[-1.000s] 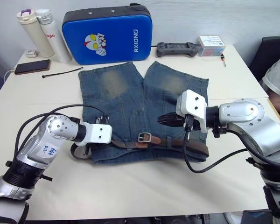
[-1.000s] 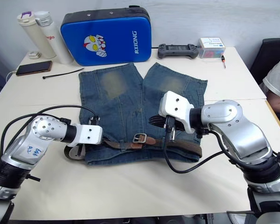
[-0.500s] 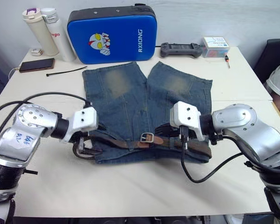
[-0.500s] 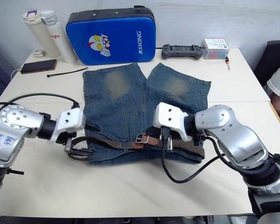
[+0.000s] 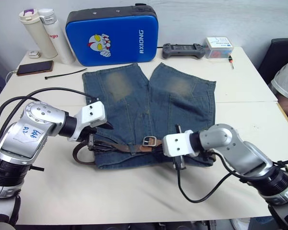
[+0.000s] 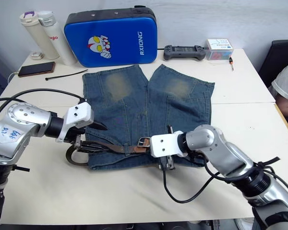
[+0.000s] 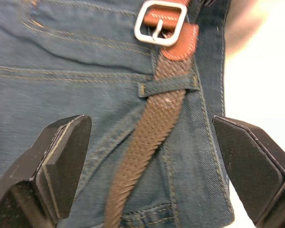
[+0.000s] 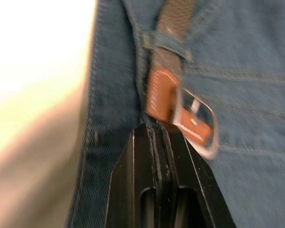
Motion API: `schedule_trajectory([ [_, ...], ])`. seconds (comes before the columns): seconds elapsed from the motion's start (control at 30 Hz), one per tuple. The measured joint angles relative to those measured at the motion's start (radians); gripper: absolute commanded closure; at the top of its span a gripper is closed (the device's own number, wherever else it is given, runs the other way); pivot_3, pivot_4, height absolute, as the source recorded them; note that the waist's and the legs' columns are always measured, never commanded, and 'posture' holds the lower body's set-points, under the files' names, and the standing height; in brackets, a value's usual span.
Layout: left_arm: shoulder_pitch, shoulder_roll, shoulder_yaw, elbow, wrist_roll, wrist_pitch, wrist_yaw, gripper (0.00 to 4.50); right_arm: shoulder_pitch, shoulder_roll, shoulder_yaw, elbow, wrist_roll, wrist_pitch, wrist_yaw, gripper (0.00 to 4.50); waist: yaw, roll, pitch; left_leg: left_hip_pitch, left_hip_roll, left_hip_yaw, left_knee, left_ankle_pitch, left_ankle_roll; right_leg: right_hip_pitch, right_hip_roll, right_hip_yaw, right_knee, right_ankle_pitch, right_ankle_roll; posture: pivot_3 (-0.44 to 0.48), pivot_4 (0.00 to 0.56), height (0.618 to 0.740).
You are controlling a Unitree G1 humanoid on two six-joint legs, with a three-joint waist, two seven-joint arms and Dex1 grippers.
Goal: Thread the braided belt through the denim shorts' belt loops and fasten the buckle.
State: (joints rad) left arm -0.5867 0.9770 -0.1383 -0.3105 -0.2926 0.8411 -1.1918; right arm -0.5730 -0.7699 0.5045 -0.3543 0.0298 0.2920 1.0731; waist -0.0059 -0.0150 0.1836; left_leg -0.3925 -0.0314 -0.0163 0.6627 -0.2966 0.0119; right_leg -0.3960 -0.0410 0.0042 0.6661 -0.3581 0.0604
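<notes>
- We see the denim shorts [image 5: 149, 115] lying flat on the surface [image 5: 134, 191], with the braided belt [image 7: 152, 128] running along the waistband edge nearest the robot.
- The belt's long axis runs from one tool to the other. It passes under one of the belt loops [image 7: 168, 85], and the buckle [image 7: 160, 23] lies just beyond that loop.
- The left tool [image 7: 152, 156] has its fingers spread wide, empty, straddling the strap; the buckle lies straight ahead along its finger line.
- The right tool [image 8: 159, 142] has its fingers pressed together, with nothing visibly between them. Its tip sits just short of the tan belt end, next to the buckle, which lies directly ahead.
- We judge the right tool nearer to the buckle, so any fastening check falls to it. The left tool is placed to steady the strap.
- Beyond the left tool, a belt section curls off the shorts onto the surface.
</notes>
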Motion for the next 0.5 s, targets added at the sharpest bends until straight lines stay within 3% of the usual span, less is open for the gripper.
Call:
schedule_trajectory([
  [0.1, 0.005, 0.023, 0.000, -0.003, 0.002, -0.006, 0.002, 0.00, 0.000, 0.015, 0.002, 0.031, -0.052, -0.089, -0.004, 2.24, 0.001, 0.000, 0.000, 0.000, 0.000, 0.000, 0.000, 0.000, 0.000, 0.000, 0.000, 0.000, 0.000, 0.000, 0.000, 0.000, 0.150, 0.740],
  [0.5, 0.023, 0.026, 0.000, -0.005, 0.002, -0.025, 0.016, 0.00, 0.002, 0.095, 0.023, 0.092, -0.150, -0.206, 0.003, 2.24, 0.001, 0.000, 0.000, 0.000, 0.000, 0.000, 0.000, 0.000, -0.001, 0.000, 0.000, 0.000, 0.000, 0.000, 0.000, 0.000, 0.150, 0.740],
])
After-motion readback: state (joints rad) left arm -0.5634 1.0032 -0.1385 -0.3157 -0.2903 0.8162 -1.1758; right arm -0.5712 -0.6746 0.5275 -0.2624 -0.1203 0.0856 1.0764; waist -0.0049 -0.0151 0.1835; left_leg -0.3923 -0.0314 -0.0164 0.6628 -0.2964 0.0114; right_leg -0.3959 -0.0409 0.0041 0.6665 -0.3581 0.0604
